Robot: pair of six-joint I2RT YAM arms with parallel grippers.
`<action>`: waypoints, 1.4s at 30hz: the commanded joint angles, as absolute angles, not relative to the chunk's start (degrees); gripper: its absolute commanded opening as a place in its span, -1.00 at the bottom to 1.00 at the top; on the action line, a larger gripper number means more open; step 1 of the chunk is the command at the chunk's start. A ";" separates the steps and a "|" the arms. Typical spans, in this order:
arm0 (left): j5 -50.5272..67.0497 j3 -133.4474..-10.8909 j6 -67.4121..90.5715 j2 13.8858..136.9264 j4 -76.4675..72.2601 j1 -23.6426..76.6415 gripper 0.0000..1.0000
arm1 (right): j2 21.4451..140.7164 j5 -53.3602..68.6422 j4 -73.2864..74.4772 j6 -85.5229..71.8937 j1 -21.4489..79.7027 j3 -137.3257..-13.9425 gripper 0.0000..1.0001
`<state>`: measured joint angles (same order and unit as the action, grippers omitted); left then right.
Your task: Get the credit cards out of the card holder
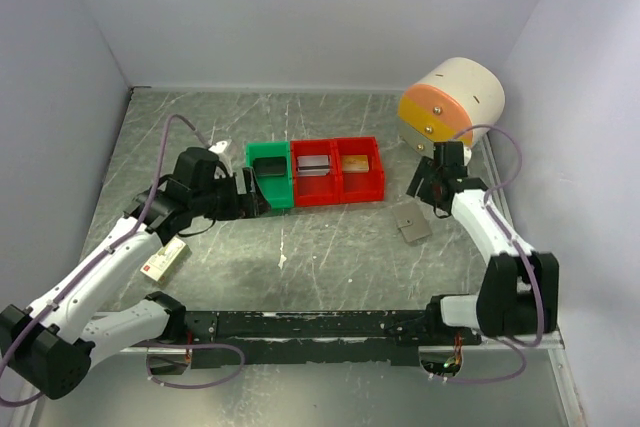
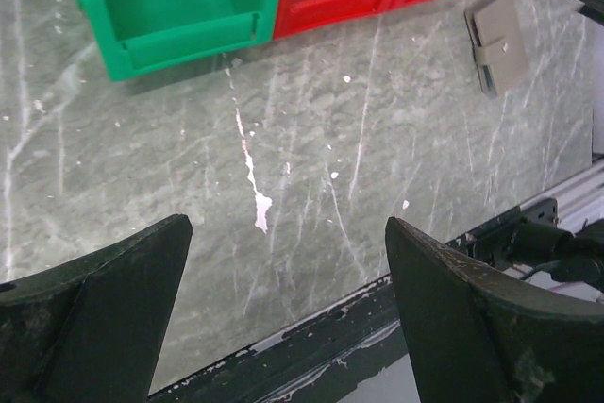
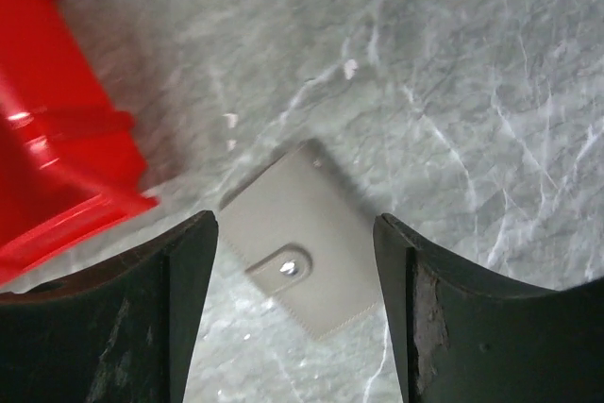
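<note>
The card holder point(image 1: 411, 224) lies closed and flat on the table, grey, with its snap tab fastened. It also shows in the right wrist view point(image 3: 321, 205) and the left wrist view point(image 2: 497, 41). My right gripper point(image 1: 425, 194) is open and hovers just above it, the holder lying between the fingers point(image 3: 294, 224). Any cards inside the holder are hidden. A flat orange-tan thing point(image 1: 355, 162), perhaps a credit card, lies in the right red bin. My left gripper point(image 1: 262, 195) is open and empty point(image 2: 286, 224) at the green bin's front.
A green bin point(image 1: 270, 174) and two red bins point(image 1: 362, 183) stand in a row mid-table. The middle bin holds a grey flat thing point(image 1: 314, 166). A small white-and-red box point(image 1: 163, 260) lies by the left arm. A cream-and-orange drum point(image 1: 455, 102) stands back right.
</note>
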<state>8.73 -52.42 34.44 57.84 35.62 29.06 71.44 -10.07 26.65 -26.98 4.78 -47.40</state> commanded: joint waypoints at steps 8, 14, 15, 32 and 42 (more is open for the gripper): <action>7.99 -49.62 36.31 55.24 33.05 32.69 0.92 | 83.94 4.34 20.03 -26.73 0.08 -40.96 0.26; 8.02 -50.45 35.87 56.83 32.46 32.69 0.91 | 81.33 12.67 14.78 -29.60 0.09 -33.46 -0.03; 8.15 -50.58 35.74 57.05 32.29 32.70 0.91 | 80.29 14.20 13.78 -30.36 0.13 -32.20 -0.06; 6.66 -47.39 38.80 61.38 24.97 41.36 0.92 | 65.85 19.35 3.45 -45.15 25.11 -21.70 -0.74; -3.98 -45.05 39.94 67.48 20.40 57.32 0.78 | 76.66 16.37 -7.95 -51.59 43.08 -26.64 -0.66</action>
